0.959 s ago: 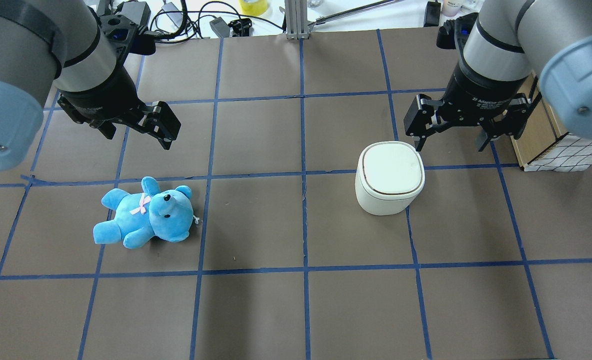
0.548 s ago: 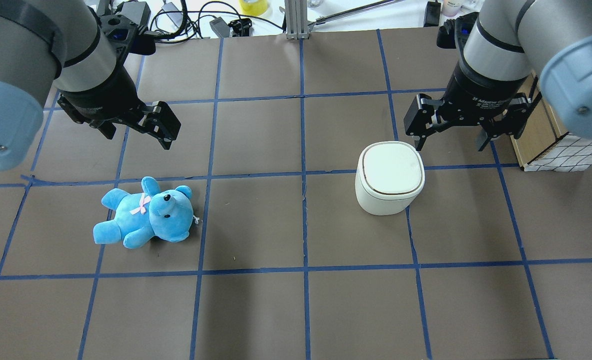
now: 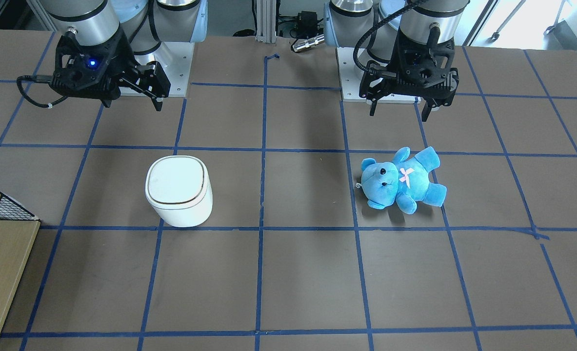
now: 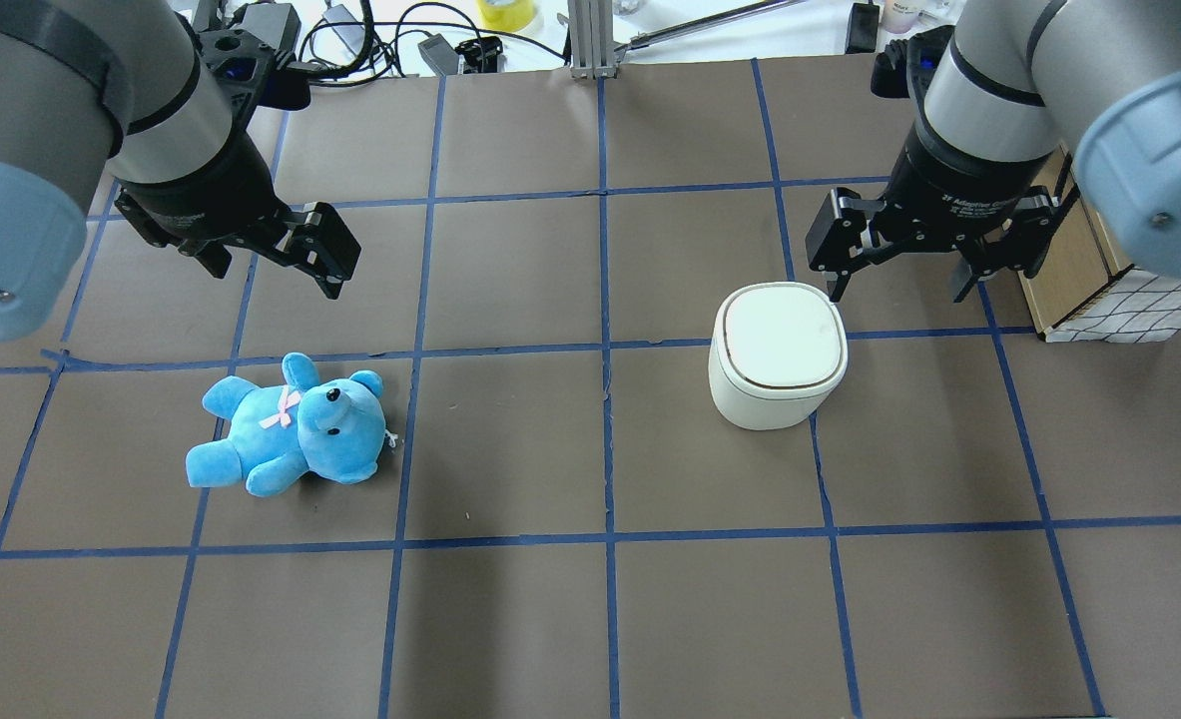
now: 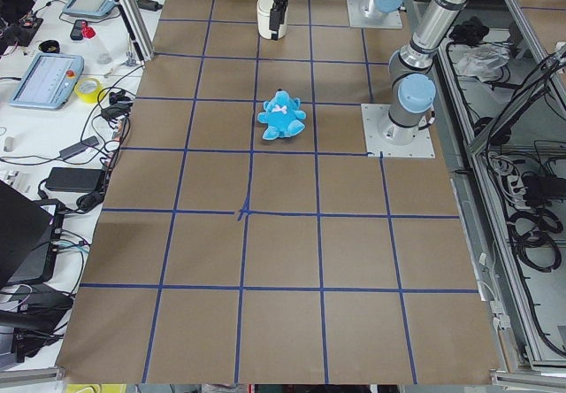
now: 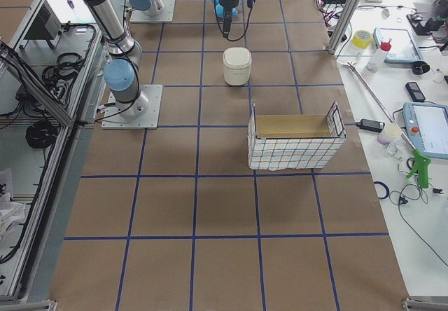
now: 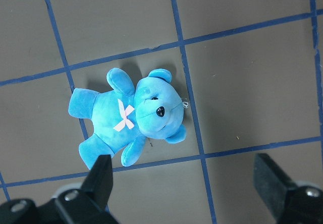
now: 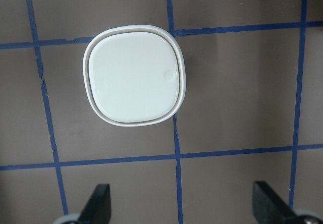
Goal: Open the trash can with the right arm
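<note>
The table (image 4: 510, 449) before me is covered in brown sheets taped off into blue squares. The white trash can (image 4: 778, 355) stands upright on it to my right, lid down. A blue teddy bear (image 4: 291, 427) lies face-up to my left. A wire basket (image 6: 294, 153) sits at the right end.

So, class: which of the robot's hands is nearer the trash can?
Right. The right hand hangs open in the air close by the trash can, not touching it; the left hand hangs across the table, near the teddy.
</note>
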